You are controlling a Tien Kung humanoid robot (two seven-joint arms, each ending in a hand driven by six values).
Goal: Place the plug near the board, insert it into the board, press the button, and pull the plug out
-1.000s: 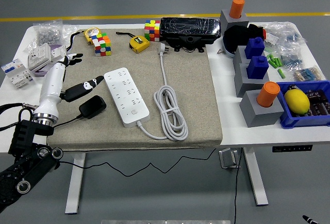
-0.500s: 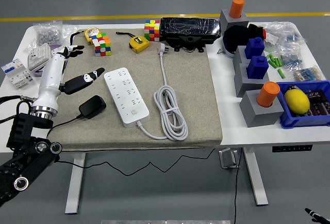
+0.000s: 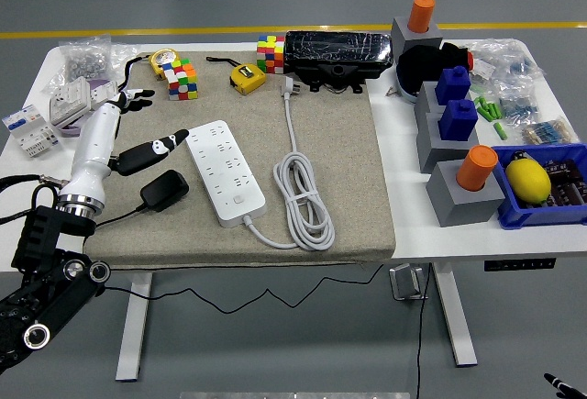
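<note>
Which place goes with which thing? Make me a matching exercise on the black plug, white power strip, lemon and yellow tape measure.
Things:
1. black plug
2. white power strip
3. lemon
4. yellow tape measure

Places:
A. in the blue bin
B. far edge of the table, beside a colour cube
C. on the grey mat, left of the strip
D. middle of the grey mat

Pairs: 1-C, 2-D, 3-A, 4-B

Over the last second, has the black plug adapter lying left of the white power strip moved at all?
No. The black plug adapter lies in the same spot beside the white power strip.
</note>
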